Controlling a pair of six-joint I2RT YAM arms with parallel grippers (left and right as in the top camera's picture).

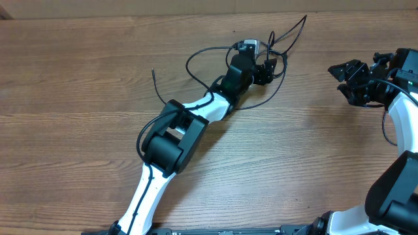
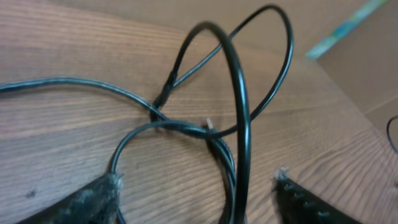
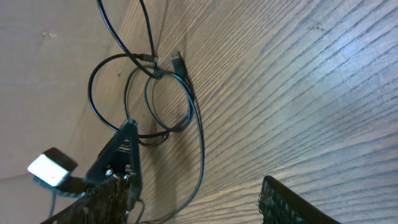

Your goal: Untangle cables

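Note:
The cables point(image 1: 273, 55) are thin black cords lying tangled in loops on the wooden table at the upper middle, with loose strands running out to the left and upper right. My left gripper point(image 1: 269, 70) is down in the tangle. In the left wrist view its fingers point(image 2: 198, 179) are wide apart with cable loops point(image 2: 239, 106) lying between them, and nothing is clamped. My right gripper point(image 1: 343, 83) is open and empty, well to the right of the tangle. The right wrist view looks between its fingers point(image 3: 196, 183) at the cable loops point(image 3: 186, 99) and a small plug point(image 3: 177, 61).
A loose cable end point(image 1: 153, 72) lies to the left of the left arm point(image 1: 176, 134), which reaches diagonally across the wooden table point(image 1: 78, 78). The table's far edge point(image 1: 130, 16) runs along the top.

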